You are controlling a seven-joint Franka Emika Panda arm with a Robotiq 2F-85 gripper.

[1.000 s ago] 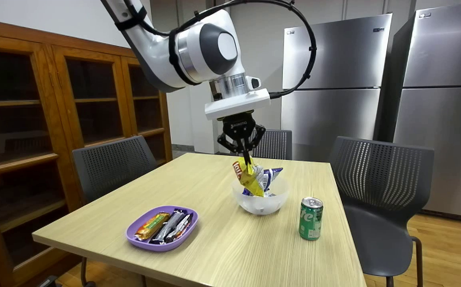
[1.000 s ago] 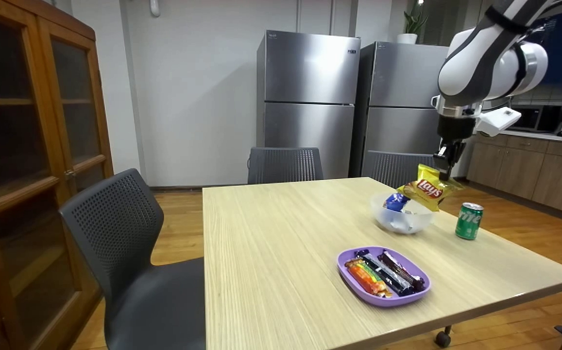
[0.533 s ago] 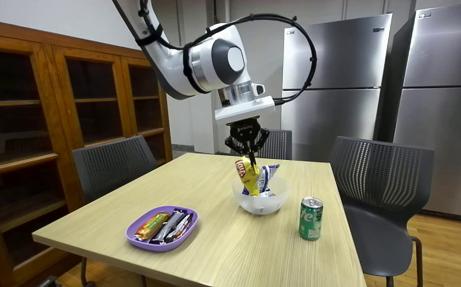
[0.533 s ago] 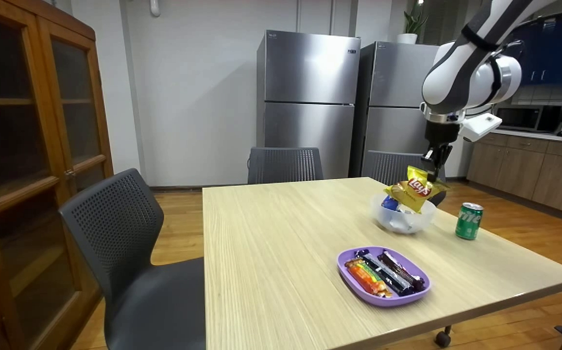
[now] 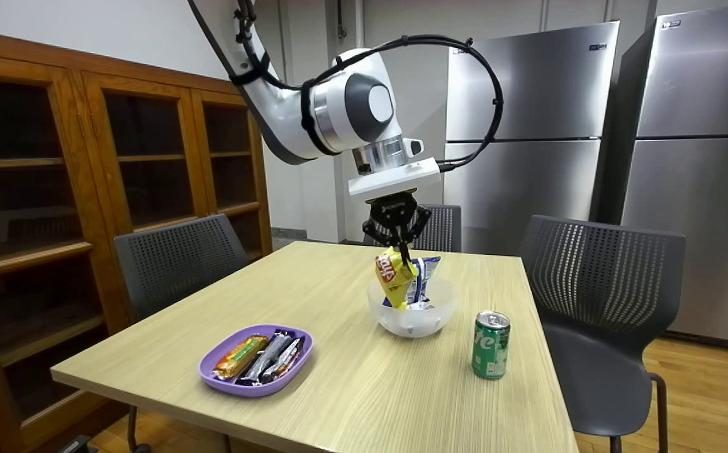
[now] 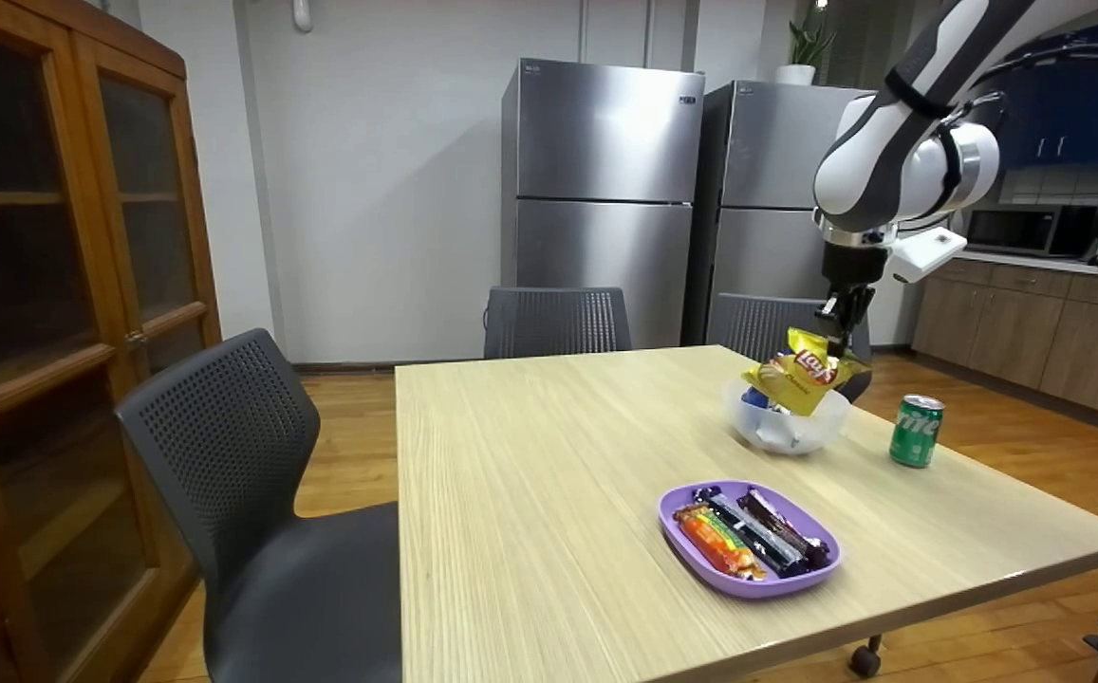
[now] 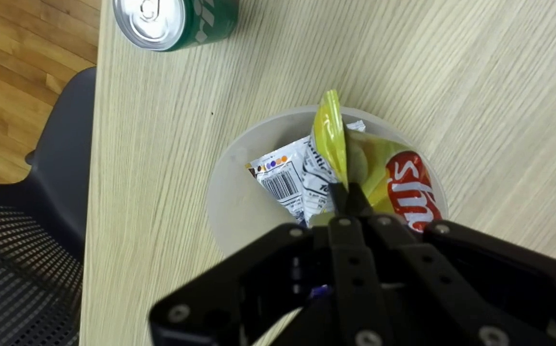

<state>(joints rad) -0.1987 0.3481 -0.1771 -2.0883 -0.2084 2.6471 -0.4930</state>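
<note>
Yellow bag point(image 6: 800, 375) in jaws, near bowl rim point(image 7: 233, 143)

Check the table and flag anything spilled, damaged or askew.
Nothing looks spilled or damaged. Only the yellow chip bag sits askew: it tilts, pinched by the tool over the bowl. The green can stands upright; wrapped bars lie in the purple tray.

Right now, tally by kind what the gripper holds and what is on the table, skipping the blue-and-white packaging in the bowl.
Lay's chip bag, in the gripper: 1
Translucent bowl: 1
Purple plate: 1
Wrapped snack bars, on the plate: 3
Green Sprite can: 1
Total: 7
</note>
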